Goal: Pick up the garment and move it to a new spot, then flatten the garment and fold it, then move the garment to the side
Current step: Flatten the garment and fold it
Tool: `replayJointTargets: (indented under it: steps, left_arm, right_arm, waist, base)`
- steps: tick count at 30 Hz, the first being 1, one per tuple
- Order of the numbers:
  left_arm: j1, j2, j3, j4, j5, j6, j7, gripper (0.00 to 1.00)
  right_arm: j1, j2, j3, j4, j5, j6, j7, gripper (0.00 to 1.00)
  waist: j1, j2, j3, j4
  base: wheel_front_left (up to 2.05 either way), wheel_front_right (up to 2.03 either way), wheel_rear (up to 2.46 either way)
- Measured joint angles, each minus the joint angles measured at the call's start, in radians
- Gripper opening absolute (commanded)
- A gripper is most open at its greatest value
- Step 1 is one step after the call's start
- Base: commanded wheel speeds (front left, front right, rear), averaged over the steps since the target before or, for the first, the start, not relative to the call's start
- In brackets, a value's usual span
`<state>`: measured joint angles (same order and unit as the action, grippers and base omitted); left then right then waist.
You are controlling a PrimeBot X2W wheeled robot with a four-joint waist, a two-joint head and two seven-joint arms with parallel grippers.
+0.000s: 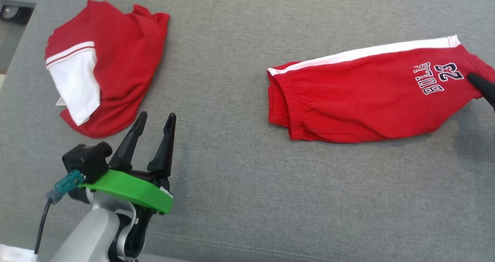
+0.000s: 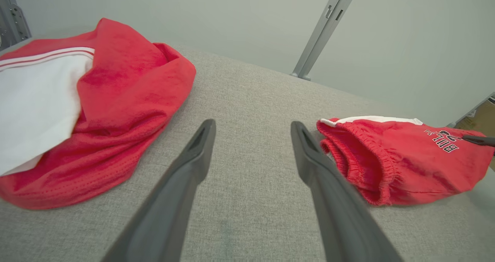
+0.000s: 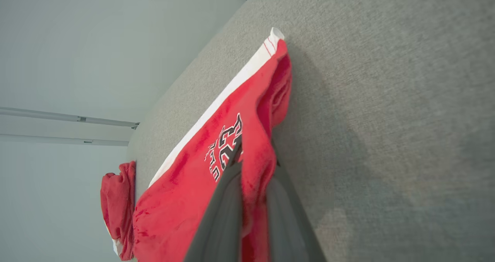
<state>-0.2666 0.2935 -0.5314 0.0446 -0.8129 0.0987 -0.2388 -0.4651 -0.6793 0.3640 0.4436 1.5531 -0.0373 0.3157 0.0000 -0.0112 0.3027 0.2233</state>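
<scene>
Rightward, red shorts (image 1: 367, 96), hem pinched in right end effector (image 3: 256, 159)

The head camera looks steeply down on the grey worktop (image 1: 239, 177), while both wrist cameras skim low along it, all sharing the red shorts (image 1: 367, 96).

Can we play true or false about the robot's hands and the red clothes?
1. The right hand is pinching the red shorts. True.
2. The left hand is holding the red and white garment. False: that hand is open and holds nothing.
3. The shorts say BULLS 23 on them. True.
4. The two pieces of clothing lie on top of each other. False: they are apart, with bare grey surface between them.
5. The stripe along the shorts is blue. False: it is white.
</scene>
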Motion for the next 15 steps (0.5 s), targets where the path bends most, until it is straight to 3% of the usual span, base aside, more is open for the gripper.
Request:
replayJointTargets:
  steps: [4, 15]
  left_arm:
    - [0.028, 0.006, 0.005, -0.001, -0.002, 0.008, 0.000, 1.00]
    - [0.061, 0.007, -0.014, -0.035, -0.002, 0.008, 0.015, 1.00]
  right_arm:
    - [0.077, 0.019, -0.051, -0.030, 0.052, 0.027, -0.052, 0.00]
    - [0.288, 0.054, -0.128, -0.003, 0.112, 0.048, -0.167, 0.00]
  waist:
    - [0.0000, 0.0000, -0.019, -0.041]
    - [0.0000, 0.0000, -0.047, -0.147]
  base:
    - [0.00, 0.00, 0.00]
    - [0.00, 0.00, 0.00]
